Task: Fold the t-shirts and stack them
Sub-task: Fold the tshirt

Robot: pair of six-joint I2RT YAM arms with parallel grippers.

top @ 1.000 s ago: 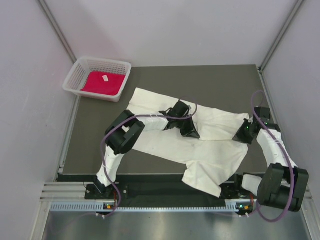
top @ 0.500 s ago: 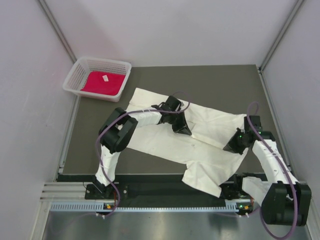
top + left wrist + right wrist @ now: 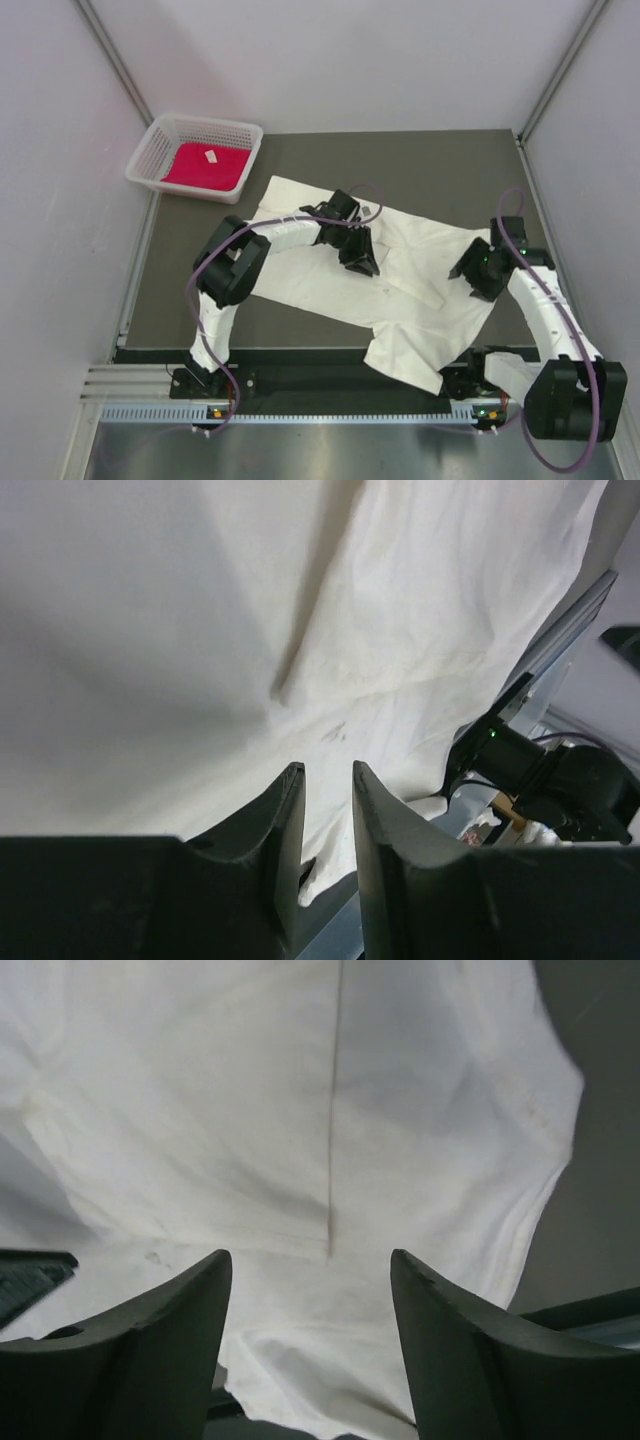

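It looks best to lift both tools straight up so the cloth does not drag, then pinch the next edge evenly. The left tool (image 3: 328,772) is open a little and the right tool (image 3: 310,1255) is open wide. Both hold nothing. The cream-white t-shirt (image 3: 420,320) lies right under them, in the middle of the bench (image 3: 450,160). The red t-shirt (image 3: 205,165) sits in the basket (image 3: 148,152) at the far left corner.

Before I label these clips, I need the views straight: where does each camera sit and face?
Top external: above, behind robot, looking down on table, left arm, right arm, cream t-shirt, red t-shirt in basket.
Left wrist: on left arm, looking past left gripper onto cloth.
Right wrist: on right arm, looking past right gripper onto cloth.
Shared: all show the cream t-shirt.
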